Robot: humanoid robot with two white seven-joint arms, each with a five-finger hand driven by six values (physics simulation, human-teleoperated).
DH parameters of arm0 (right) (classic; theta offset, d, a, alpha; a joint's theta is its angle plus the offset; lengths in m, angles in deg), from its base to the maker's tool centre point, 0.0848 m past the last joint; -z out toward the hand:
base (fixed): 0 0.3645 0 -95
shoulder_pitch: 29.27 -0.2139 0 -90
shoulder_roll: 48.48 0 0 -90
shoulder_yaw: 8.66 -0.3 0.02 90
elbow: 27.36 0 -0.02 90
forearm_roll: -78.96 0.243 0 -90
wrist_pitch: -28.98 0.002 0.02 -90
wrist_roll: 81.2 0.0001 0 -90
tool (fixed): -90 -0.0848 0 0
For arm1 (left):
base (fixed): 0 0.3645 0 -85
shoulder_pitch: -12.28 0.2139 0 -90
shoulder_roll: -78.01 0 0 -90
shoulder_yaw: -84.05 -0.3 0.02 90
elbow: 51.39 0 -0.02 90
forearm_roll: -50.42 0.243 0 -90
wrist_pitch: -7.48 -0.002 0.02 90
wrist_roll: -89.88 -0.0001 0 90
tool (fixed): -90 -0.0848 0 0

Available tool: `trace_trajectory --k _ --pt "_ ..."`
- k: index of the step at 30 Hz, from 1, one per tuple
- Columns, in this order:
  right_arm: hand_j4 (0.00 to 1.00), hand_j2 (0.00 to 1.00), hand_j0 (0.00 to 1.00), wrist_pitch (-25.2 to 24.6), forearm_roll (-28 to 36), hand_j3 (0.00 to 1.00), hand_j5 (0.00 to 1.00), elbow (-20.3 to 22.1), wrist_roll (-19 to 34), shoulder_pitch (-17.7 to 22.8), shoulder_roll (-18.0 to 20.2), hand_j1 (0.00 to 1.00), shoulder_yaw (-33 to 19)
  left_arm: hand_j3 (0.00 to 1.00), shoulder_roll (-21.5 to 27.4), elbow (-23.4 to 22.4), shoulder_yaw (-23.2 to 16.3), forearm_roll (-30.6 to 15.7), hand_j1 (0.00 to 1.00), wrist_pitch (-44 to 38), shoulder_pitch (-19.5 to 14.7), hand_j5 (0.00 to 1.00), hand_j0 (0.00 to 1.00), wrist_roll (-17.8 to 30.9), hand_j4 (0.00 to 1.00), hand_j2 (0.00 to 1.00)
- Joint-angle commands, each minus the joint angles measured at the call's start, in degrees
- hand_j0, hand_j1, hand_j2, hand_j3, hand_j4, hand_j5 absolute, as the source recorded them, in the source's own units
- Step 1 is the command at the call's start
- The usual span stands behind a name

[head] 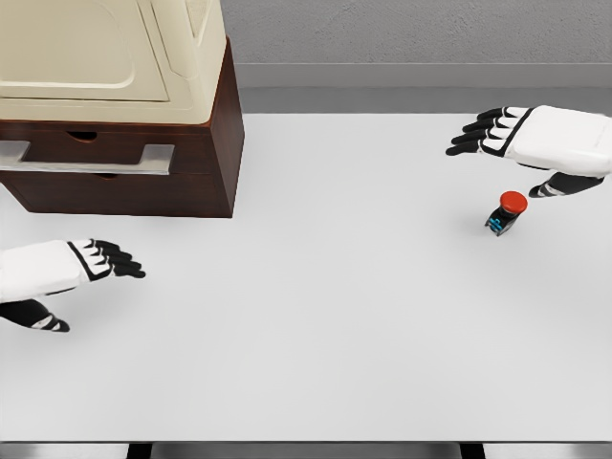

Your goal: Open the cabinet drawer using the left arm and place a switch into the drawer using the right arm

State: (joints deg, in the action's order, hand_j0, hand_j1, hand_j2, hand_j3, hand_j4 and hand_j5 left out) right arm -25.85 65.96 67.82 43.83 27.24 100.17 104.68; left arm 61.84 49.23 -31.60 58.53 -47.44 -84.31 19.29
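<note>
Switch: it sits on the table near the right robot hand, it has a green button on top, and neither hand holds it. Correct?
Not quite. In the head view the switch has a red button on top, not green. The rest holds: it sits on the table just below the right robot hand, and neither that hand nor the left robot hand holds it.

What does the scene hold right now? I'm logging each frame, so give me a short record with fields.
surface: white table
cabinet: dark wood cabinet at far left, cream appliance on top
drawer: drawer with metal handle, looks shut
switch: red-capped switch on table at right, untouched
left hand: left hand open, low left, apart from the drawer
right hand: right hand open, hovering behind the switch, holding nothing
</note>
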Motion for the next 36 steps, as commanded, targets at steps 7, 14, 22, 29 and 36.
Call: trace_trajectory --k 7,14,22,29,36 --pt "1.00 1.00 1.00 -0.17 -0.27 1.00 1.00 -0.61 -0.03 -0.88 2.16 1.00 -4.80 1.00 -1.23 0.45 -0.36 -0.11 1.00 -0.08 -3.60 1.00 1.00 3.00 1.00 1.00" --pt "1.00 1.00 1.00 -0.17 -2.99 1.00 1.00 -0.52 -0.03 -0.17 4.98 1.00 9.88 1.00 -2.28 0.45 -0.62 -0.72 1.00 -0.08 -15.47 1.00 1.00 2.38 1.00 1.00" --pt "1.00 1.00 1.00 -0.17 -3.96 1.00 1.00 -5.53 -0.03 -0.70 2.35 1.00 9.36 1.00 8.08 0.36 -0.88 -11.08 1.00 -0.08 -17.32 1.00 1.00 2.21 1.00 1.00" --pt "1.00 1.00 1.00 -0.17 -4.05 1.00 1.00 -11.59 -0.03 -1.41 -0.38 1.00 9.62 1.00 17.41 0.45 -7.39 -19.09 1.00 -0.08 -20.39 1.00 1.00 3.00 1.00 1.00" --pt "1.00 1.00 1.00 -0.17 -5.63 1.00 1.00 -18.36 -0.03 -4.74 -4.51 1.00 9.88 1.00 9.76 0.54 -9.15 -36.84 1.00 -1.59 -20.57 1.00 1.00 15.59 1.00 1.00"
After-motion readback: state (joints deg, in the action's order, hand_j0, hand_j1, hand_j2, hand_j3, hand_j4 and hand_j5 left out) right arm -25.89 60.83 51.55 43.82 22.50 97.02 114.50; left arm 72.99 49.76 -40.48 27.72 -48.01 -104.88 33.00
